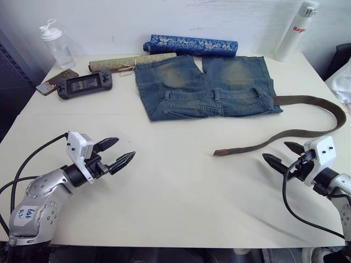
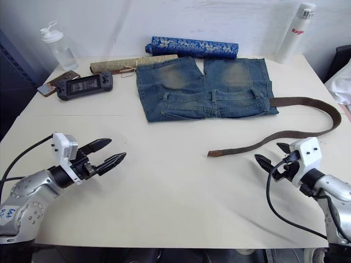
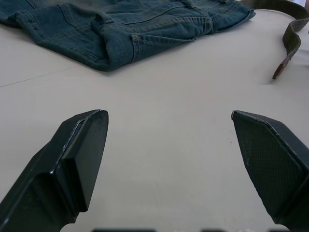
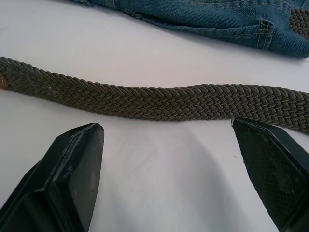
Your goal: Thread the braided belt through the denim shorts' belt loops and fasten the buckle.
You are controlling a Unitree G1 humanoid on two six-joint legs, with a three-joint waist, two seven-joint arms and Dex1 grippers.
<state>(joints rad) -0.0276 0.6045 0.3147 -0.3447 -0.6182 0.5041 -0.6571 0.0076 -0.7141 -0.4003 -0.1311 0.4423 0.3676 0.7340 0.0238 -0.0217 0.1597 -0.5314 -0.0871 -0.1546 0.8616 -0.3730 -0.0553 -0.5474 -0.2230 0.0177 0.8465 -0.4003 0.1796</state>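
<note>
The denim shorts lie flat at the back of the table, waistband toward me, with short belt loops along it. The braided belt starts at the right end of the waistband, curves out to the right and runs back to its reddish tip on the bare table. The buckle is hidden. My right gripper hovers open just in front of the belt's near stretch, touching nothing. At the front left my left gripper is open and empty, well short of the shorts.
Behind the shorts lie a blue patterned roll and a tan rolled mat. A handheld console, a phone and a clear bottle sit at the back left. A white bottle stands at the back right.
</note>
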